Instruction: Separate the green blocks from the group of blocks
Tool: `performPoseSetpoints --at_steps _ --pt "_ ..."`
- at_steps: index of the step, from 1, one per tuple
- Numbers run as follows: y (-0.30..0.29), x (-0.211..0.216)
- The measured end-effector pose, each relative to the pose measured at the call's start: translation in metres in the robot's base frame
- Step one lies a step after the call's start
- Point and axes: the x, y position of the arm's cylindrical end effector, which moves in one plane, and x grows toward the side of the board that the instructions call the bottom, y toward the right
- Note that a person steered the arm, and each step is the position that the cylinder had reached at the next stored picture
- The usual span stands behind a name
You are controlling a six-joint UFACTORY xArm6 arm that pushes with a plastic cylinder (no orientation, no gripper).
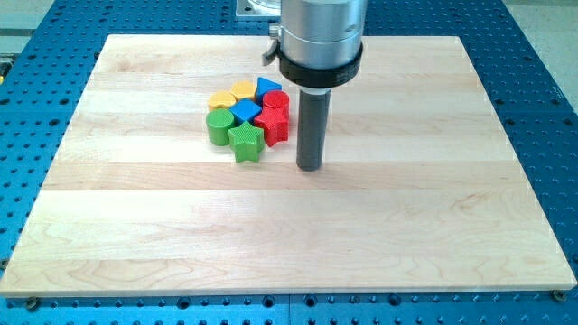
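Note:
A tight group of blocks sits on the wooden board [379,235], left of centre. A green cylinder [218,126] is at the group's left. A green star-shaped block [246,142] is at its bottom. Behind them are two yellow blocks [222,99] [243,89], two blue blocks [268,87] [247,111], a red cylinder [276,102] and a red star-shaped block [273,124]. My tip [311,167] rests on the board just right of the group, a little lower than the red star and apart from it.
The board lies on a blue perforated table [36,108]. The arm's wide grey body [321,36] hangs over the board's top middle, right of the blocks.

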Motion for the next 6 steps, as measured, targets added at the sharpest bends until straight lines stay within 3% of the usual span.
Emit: performPoseSetpoints --at_steps 2,3,5,6 --pt "-0.068 -0.024" --pt "-0.048 0.012" --pt "-0.176 -0.063" --pt "-0.19 -0.108"
